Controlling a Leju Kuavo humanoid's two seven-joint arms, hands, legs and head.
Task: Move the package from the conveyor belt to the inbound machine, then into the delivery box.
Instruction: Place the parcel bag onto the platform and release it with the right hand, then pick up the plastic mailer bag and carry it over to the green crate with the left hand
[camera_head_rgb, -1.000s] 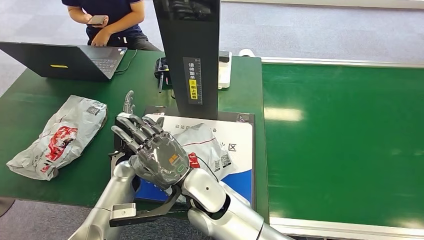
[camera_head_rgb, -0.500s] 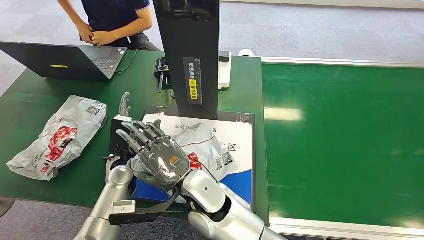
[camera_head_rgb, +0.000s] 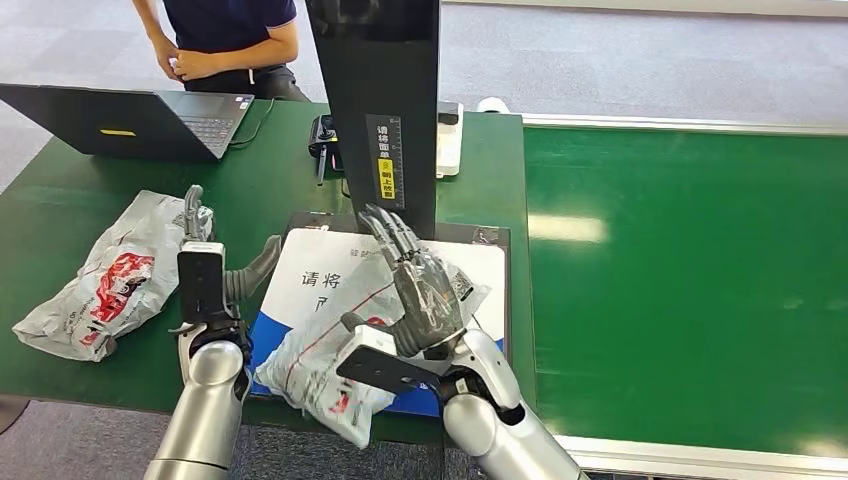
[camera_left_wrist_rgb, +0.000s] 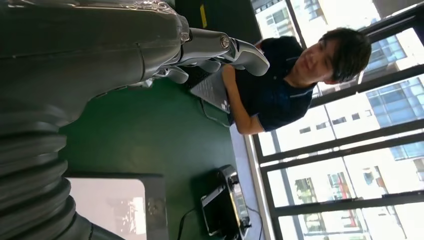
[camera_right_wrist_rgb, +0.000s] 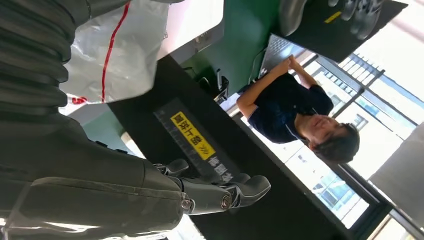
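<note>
Since a second ago the arms had uncrossed: the right robot hand (camera_head_rgb: 418, 290) had swung over the package (camera_head_rgb: 335, 362), fingers spread and holding nothing, and the left robot hand (camera_head_rgb: 205, 262) had drawn aside, also apart and empty. The package lay on the inbound machine (camera_head_rgb: 310, 275) plate, beneath and left of the right robot hand, overhanging the worktop (camera_head_rgb: 60, 215) edge, long axis diagonal toward the robot. Gripping its bulkier middle would likely hold best.

The black scanner post (camera_head_rgb: 385, 110) stands directly beyond the right hand (camera_head_rgb: 425, 295).
</note>
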